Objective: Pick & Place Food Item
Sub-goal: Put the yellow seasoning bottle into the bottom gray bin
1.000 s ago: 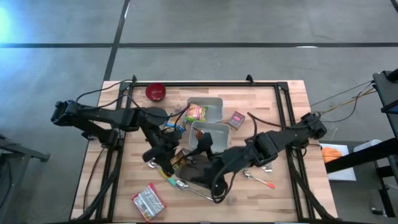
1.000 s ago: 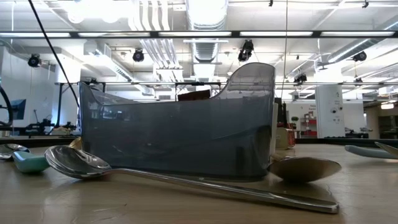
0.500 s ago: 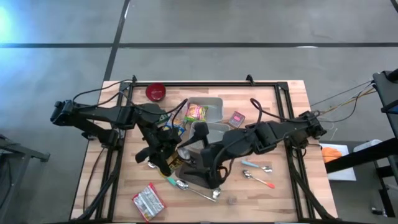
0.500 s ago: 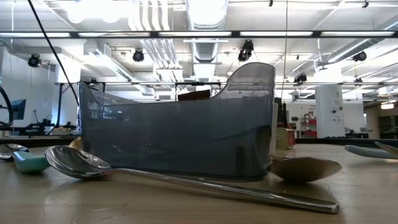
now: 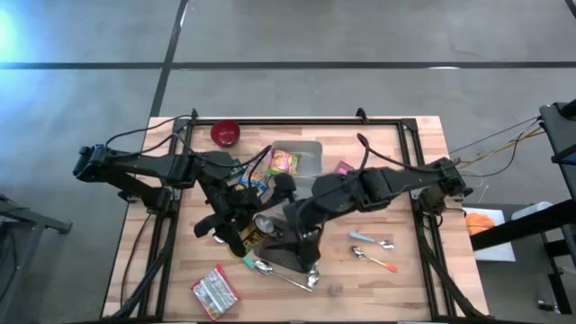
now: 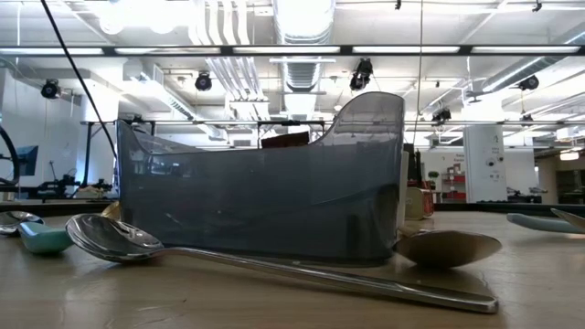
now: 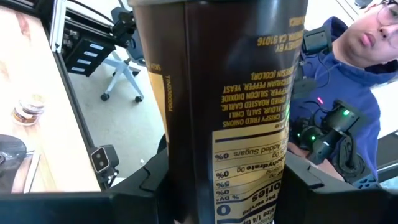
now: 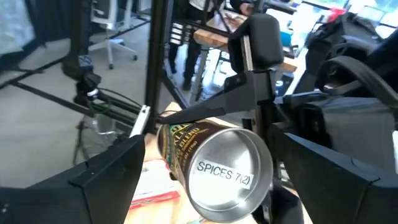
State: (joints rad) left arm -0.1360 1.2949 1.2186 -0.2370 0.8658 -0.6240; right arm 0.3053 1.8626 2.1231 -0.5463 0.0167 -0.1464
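A brown spice can [image 5: 253, 232] with a yellow label hangs above the table's middle, with my left gripper [image 5: 239, 229] shut on it. In the left wrist view the can [image 7: 230, 93] fills the picture between the fingers. Its silver end [image 8: 225, 174] faces my right gripper [image 8: 211, 143]. That gripper is open, and its two fingers stand to either side of the silver end without touching it. In the high view my right gripper [image 5: 277, 221] is just right of the can. My left gripper pinches the can's round side wall [image 7: 186, 180] between its two fingers, which lie across the can. It comes from the table's left, about level. The can is lifted clear of the table, lying roughly level with its silver end [image 5: 264, 223] toward the right arm.
A grey bin [image 5: 310, 151] at the back holds a colourful packet [image 5: 284, 162]. A dark tray [image 5: 290, 256] and a long spoon [image 6: 119, 239] lie below the grippers. Around them are a red bowl [image 5: 226, 133], a snack packet [image 5: 215, 290], a pink box [image 5: 343, 167] and two small spoons [image 5: 373, 243]. A person [image 7: 354, 62] sits beyond the table.
My right gripper has swung from above the dark tray toward the table's left and far side, up to the can's silver end, and has stayed open. My left gripper has kept its place and its hold on the can.
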